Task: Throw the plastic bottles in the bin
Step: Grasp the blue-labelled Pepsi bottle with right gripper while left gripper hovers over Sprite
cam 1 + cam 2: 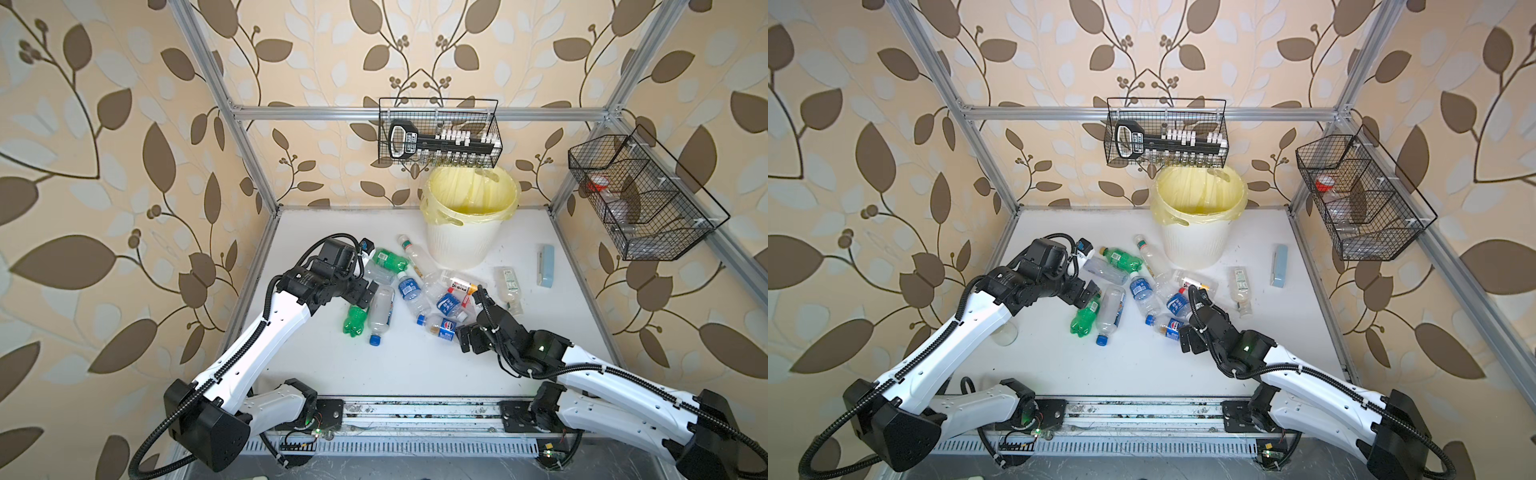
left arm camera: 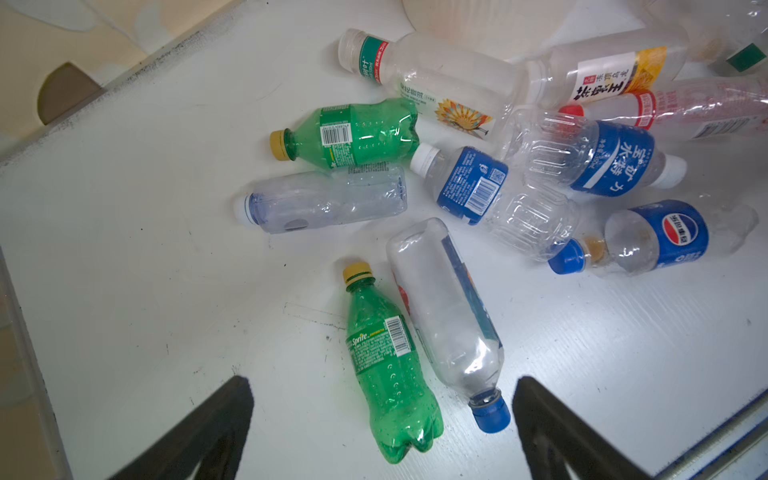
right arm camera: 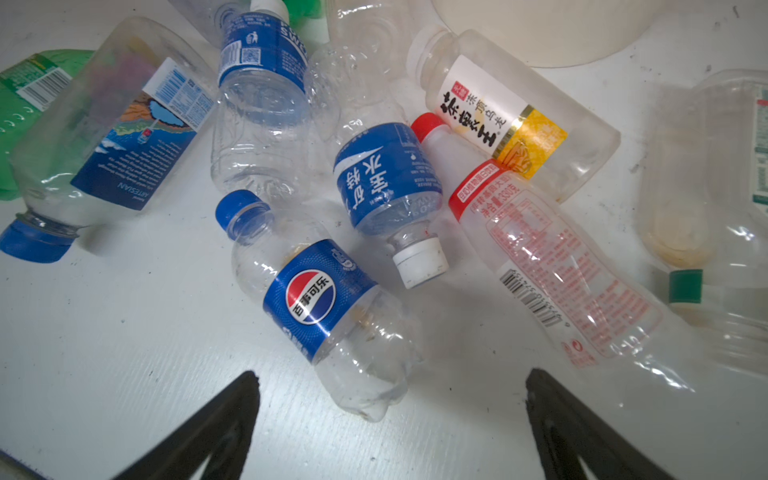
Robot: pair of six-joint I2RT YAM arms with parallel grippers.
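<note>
Several plastic bottles (image 1: 409,291) lie in a loose heap mid-table, in front of the bin (image 1: 457,245), which stands upright with its yellow bag open. My left gripper (image 1: 365,296) hovers open at the heap's left edge. In the left wrist view its fingers (image 2: 232,415) straddle the base of a green Sprite bottle (image 2: 374,332) and the blue cap of a clear bottle (image 2: 449,316). My right gripper (image 1: 467,338) is open at the heap's near right side. The base of a Pepsi bottle (image 3: 320,299) lies between its fingers (image 3: 552,415), with no contact.
A flat pale-blue case (image 1: 545,266) lies to the right of the bin. One black wire basket (image 1: 440,133) hangs on the back rail above the bin, and another (image 1: 640,199) hangs on the right frame. Aluminium frame posts border the white table (image 1: 415,365).
</note>
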